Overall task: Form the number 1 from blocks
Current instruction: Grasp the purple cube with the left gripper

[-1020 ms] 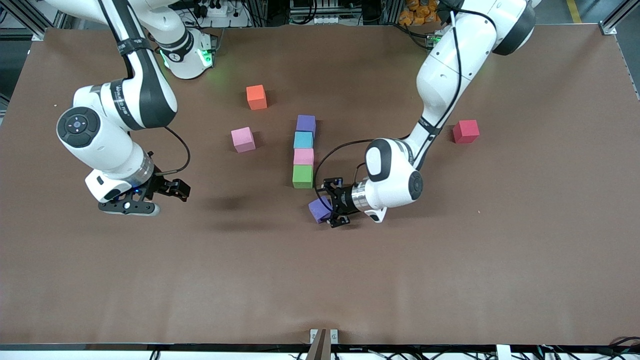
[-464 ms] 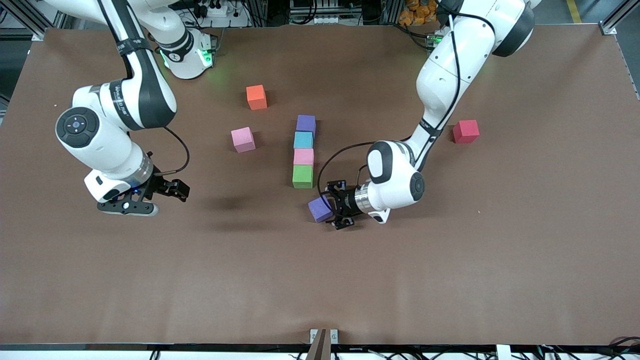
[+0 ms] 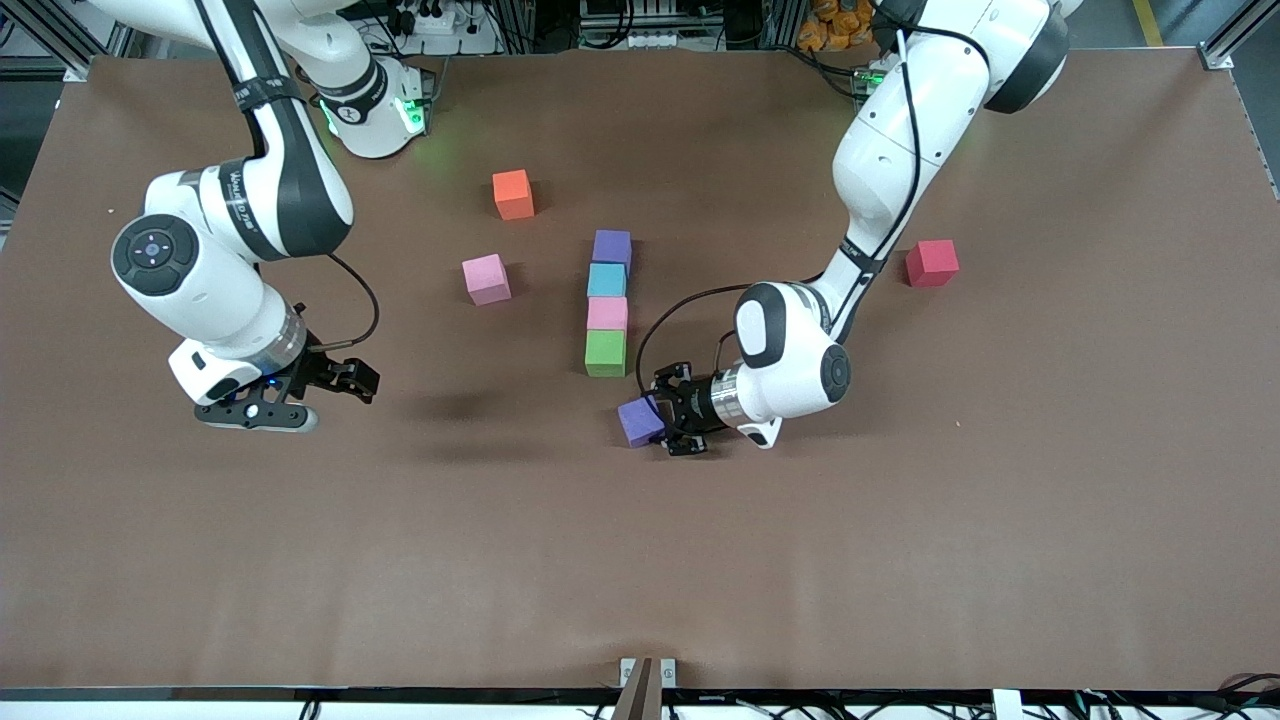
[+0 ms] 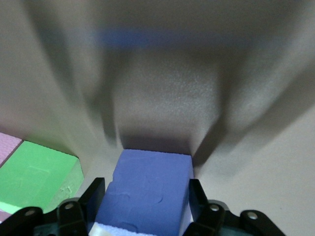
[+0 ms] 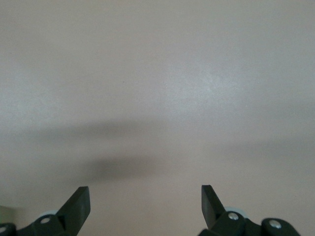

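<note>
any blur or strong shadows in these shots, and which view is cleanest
Front view: cleanest, even light, soft arm shadows on the table near the right gripper. Left wrist view: upper part smeared and shadowed; the purple block between the left gripper fingers and the green block stay fairly clear. Right wrist view: bare table, faint shadow bands.

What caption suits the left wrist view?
Left hand closing on a purple block beside the green block.

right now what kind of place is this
Probably a robotics lab: two Franka arms at a brown table, coloured foam blocks in a column, cables and aluminium framing along the edge near the arms' bases.
</note>
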`<state>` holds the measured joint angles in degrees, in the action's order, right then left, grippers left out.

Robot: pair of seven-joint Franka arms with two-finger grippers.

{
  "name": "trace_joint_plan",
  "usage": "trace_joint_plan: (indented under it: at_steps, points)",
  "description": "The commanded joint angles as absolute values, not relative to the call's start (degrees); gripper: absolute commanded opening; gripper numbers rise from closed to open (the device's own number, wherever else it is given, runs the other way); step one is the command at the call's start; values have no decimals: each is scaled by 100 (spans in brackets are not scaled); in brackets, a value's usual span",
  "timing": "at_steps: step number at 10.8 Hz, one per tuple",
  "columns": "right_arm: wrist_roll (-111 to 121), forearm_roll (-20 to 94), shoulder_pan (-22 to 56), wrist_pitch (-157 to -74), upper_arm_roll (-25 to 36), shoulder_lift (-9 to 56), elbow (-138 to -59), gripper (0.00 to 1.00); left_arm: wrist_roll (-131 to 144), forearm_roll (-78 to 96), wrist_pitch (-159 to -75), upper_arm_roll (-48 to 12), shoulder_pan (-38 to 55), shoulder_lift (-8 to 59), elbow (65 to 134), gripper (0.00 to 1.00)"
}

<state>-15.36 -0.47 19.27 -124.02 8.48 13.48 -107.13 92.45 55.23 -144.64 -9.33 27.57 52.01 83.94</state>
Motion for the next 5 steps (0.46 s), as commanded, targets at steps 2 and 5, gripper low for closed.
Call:
trace_joint_plan:
  at_steps: [2, 5]
  points:
    - [-1801, -53, 1907, -12366, 800, 1336, -10696, 100, 8886, 5493, -14520, -888, 2830, 5151, 8394, 0]
    - [-1811, -53, 1881, -12401, 809, 1345, -10696, 100, 8912, 5011, -14467, -888, 2857, 5071, 8411, 0]
